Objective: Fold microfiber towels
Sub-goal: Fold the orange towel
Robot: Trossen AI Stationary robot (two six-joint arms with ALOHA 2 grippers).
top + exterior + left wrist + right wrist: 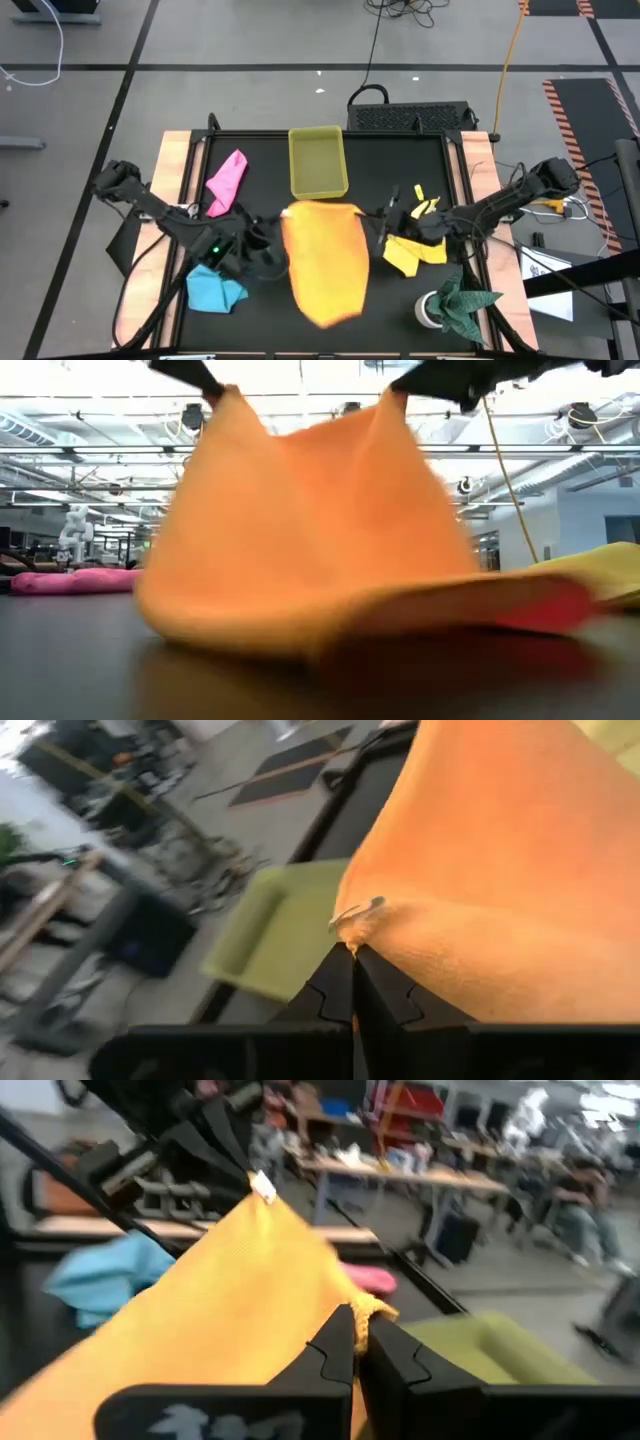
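Draped low before the table-level camera, the soft orange microfiber towel point(320, 550) hung by two corners, its lower edge dragging on the black table point(80, 670); I judged it light and limp, best held by its corners. From above, my left gripper point(283, 222) and right gripper point(372, 222) each pinched one. Beyond it, the translucent yellow rectangular tray point(318, 163) looked empty.

Bright overhead light, seemingly motion-blurred wrist views.
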